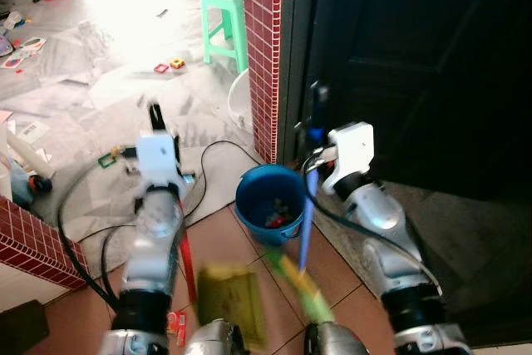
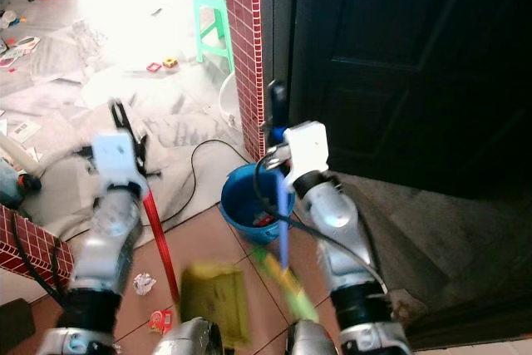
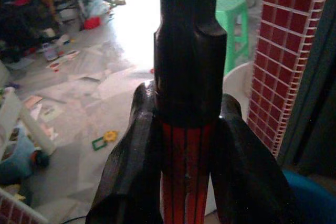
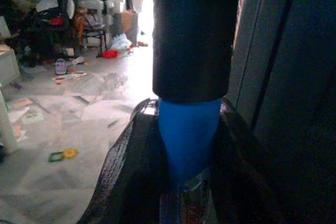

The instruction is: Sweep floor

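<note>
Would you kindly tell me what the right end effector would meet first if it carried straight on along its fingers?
Probably the dark door: the right end effector, shut on the blue handle, points forward beside it, though depth is unclear.

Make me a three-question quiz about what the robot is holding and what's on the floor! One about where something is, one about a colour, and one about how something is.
1. Where does the blue bucket stand?
A. on the green stool
B. on the floor by the red brick pillar
C. on a table

2. What colour is the handle in the right end effector?
A. blue
B. white
C. pink

3. How is the left end effector?
A. wide open, holding nothing
B. shut on the red handle
C. resting in the bucket

Answers: 1 B, the bucket sits on the tiles next to the brick pillar. 2 A, the blue handle runs between the black fingers. 3 B, the fingers clamp the red handle from both sides.
</note>
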Controlling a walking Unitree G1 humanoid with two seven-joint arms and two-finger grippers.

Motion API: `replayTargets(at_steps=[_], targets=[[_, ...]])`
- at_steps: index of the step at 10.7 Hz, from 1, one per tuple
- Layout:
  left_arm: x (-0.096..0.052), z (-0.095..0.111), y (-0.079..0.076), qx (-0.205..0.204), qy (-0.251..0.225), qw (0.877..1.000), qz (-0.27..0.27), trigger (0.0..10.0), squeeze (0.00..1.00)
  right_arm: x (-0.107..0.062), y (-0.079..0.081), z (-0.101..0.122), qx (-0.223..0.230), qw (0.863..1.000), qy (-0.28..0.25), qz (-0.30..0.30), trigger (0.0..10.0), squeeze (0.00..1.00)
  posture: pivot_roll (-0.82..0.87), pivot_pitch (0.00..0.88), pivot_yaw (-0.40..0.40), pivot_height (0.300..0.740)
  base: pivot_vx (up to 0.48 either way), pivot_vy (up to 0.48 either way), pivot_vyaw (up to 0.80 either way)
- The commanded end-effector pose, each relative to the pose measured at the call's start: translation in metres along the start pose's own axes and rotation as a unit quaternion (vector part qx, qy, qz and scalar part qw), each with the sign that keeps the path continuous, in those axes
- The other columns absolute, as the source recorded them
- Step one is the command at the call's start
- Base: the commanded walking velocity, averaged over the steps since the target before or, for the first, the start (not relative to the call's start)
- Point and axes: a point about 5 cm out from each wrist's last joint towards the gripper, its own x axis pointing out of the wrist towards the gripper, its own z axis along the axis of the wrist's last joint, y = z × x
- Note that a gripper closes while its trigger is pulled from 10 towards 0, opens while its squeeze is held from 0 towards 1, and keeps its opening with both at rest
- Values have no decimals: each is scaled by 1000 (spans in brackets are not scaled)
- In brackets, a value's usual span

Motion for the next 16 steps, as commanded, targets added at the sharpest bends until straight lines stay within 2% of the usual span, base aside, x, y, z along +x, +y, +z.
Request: replayTargets(at_steps=[1, 3, 6, 8, 10, 11, 12, 13, 14, 15, 16], targets=[[-2, 5, 4, 2, -10, 1000, 17, 10000, 0, 5, 7, 16, -65, 996, -48, 38, 10000, 0, -115, 72, 64, 740, 0, 0, 0], [-6, -2, -2, 2, 9, 1000, 25, 10000, 0, 8, 5, 17, -36, 998, -50, 14, 10000, 0, -117, 70, 62, 740, 0, 0, 0], [-13, -19, -13, -16, 48, 999, -7, 10000, 0, 14, -8, 18, 13, 998, -55, -41, 10000, 0, -115, 62, 66, 740, 0, 0, 0], [-14, -16, -15, -14, 41, 999, -10, 10000, 0, 22, -16, 26, 9, 995, -73, -68, 10000, 0, -112, 56, 67, 740, 0, 0, 0], [-14, -17, -14, -29, 46, 999, 2, 10000, 0, 22, -24, 30, -32, 992, -89, -83, 10000, 0, -108, 48, 70, 740, 0, 0, 0], [-16, -17, -16, -37, 48, 998, -8, 10000, 0, 20, -30, 31, -22, 989, -95, -112, 10000, 0, -109, 43, 73, 740, 0, 0, 0], [-17, -22, -16, -29, 51, 998, 6, 10000, 0, 18, -34, 33, -15, 986, -97, -136, 10000, 0, -112, 39, 75, 740, 0, 0, 0], [-16, -24, -16, -32, 57, 998, 4, 10000, 0, 18, -32, 30, -16, 988, -88, -128, 10000, 0, -117, 29, 75, 740, 0, 0, 0], [-16, -23, -18, -39, 51, 998, -2, 10000, 0, 13, -24, 15, 16, 992, -49, -114, 10000, 0, -117, 23, 70, 740, 0, 0, 0], [-17, -22, -19, -38, 47, 998, -6, 10000, 0, 5, -15, -2, 24, 995, -6, -92, 10000, 0, -115, 18, 66, 740, 0, 0, 0], [-18, -23, -18, -38, 47, 998, -3, 10000, 0, -9, -4, -11, 21, 997, 7, -68, 10000, 0, -115, 12, 67, 740, 0, 0, 0]])
